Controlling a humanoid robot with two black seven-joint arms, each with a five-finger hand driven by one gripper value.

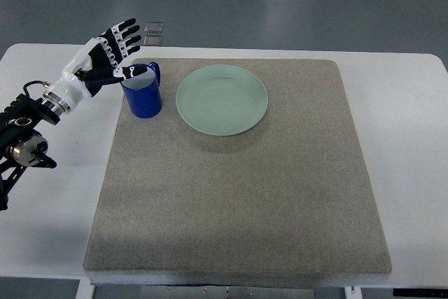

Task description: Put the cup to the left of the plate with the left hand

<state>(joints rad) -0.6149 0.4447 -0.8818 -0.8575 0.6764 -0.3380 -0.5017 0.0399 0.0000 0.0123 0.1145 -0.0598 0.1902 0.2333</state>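
A blue cup (143, 94) stands upright on the grey mat (238, 194), just left of a pale green plate (222, 99). My left hand (115, 50) hovers at the cup's upper left with its fingers spread; the thumb tip is at the cup's rim and the other fingers point up and away from it. The hand holds nothing. The left arm comes in from the left edge over the white table. The right arm is out of view.
The white table (406, 138) carries the mat. Two small clear pieces (152, 33) lie on the floor beyond the table's far edge.
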